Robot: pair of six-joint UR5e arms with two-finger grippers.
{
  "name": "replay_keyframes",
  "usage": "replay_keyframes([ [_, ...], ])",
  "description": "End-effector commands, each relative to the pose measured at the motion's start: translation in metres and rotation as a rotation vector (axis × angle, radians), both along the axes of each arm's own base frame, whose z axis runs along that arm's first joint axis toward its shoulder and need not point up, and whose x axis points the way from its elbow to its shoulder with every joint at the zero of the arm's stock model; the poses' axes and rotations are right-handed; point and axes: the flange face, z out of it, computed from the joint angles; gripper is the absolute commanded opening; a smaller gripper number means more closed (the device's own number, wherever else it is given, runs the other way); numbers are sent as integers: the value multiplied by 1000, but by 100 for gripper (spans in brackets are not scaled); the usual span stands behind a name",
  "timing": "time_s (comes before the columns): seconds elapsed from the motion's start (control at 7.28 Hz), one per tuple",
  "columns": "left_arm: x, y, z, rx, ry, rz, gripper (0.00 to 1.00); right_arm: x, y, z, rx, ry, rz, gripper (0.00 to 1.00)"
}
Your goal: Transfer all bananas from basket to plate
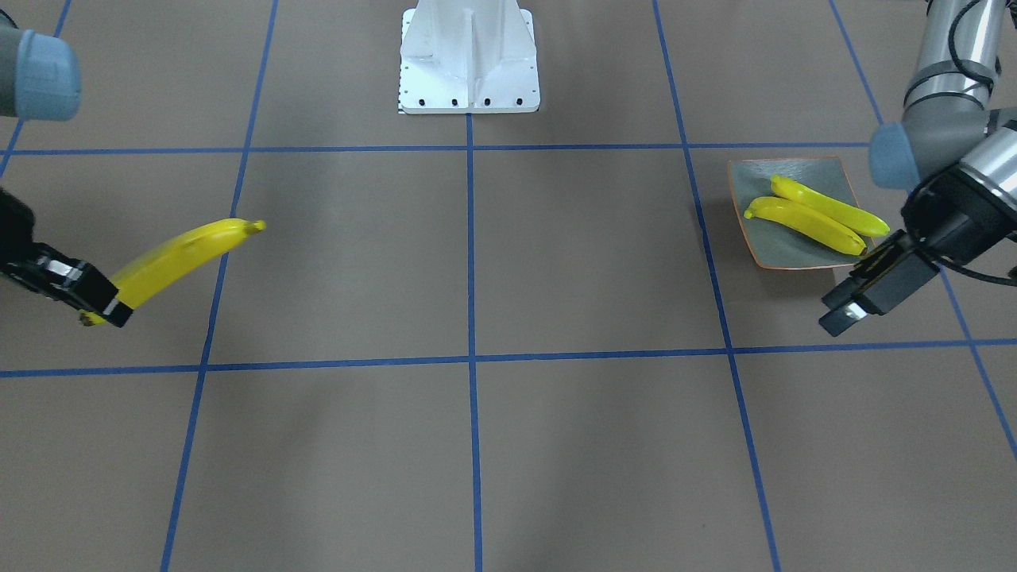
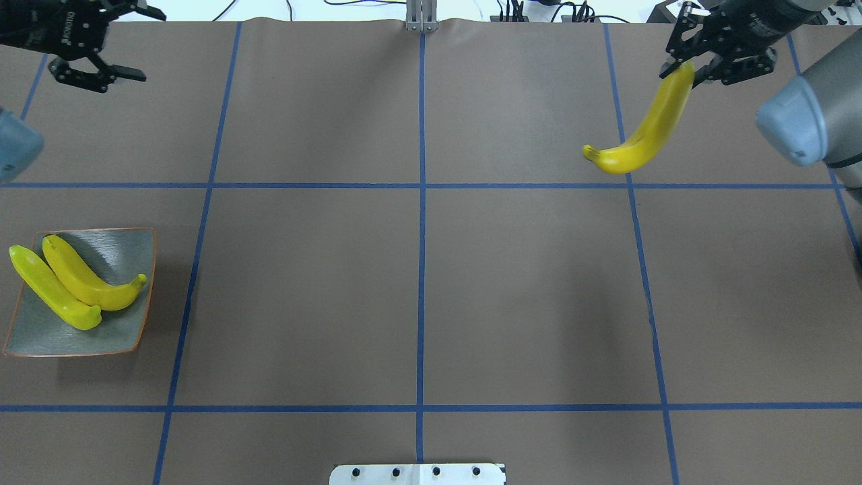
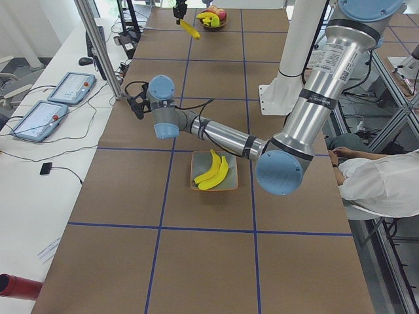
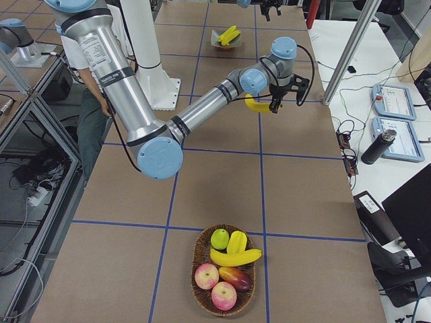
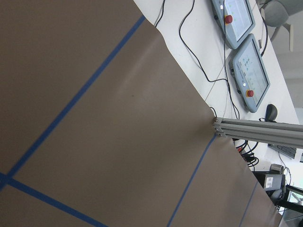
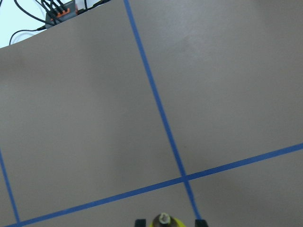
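Observation:
My right gripper point(image 2: 685, 65) is shut on the end of a yellow banana point(image 2: 645, 129) and holds it in the air; it hangs out toward the table's middle point(image 1: 184, 256). Its dark tip shows at the bottom of the right wrist view point(image 6: 163, 219). The grey-blue plate point(image 2: 124, 246) with an orange rim lies on my left side and bears two bananas point(image 2: 86, 281) side by side. My left gripper point(image 2: 137, 42) is open and empty, beyond the plate near the far edge. The basket point(image 4: 194, 266) holds two more bananas point(image 4: 236, 257).
The basket also holds apples, a green fruit and other fruit point(image 4: 214, 276). The white robot base point(image 1: 469, 56) stands at mid-table on my side. Blue tape lines cross the brown table. Control tablets point(image 5: 246, 61) and cables lie beyond the far edge.

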Motion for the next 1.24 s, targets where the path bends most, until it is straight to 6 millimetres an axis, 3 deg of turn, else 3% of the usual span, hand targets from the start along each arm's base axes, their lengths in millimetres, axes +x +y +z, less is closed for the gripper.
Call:
replay_keyframes([
  [0.0, 69, 38, -70, -64, -8, -12, 100, -43, 0, -33, -93, -75, 106, 0],
  [0.14, 93, 52, -109, -91, -26, -23, 100, -46, 0, -41, -182, -122, 175, 0],
  [0.27, 106, 56, -133, -110, -17, -36, 100, -57, 4, -47, -247, -164, 234, 0],
  [0.55, 148, 74, -154, -120, 3, -64, 100, -109, 18, -79, -323, -197, 390, 0],
  [0.82, 185, 85, -185, -151, -27, -89, 100, -110, 19, -102, -381, -241, 494, 0],
  [1.1, 209, 99, -196, -128, -27, -132, 100, -128, 22, -115, -420, -218, 575, 0],
])
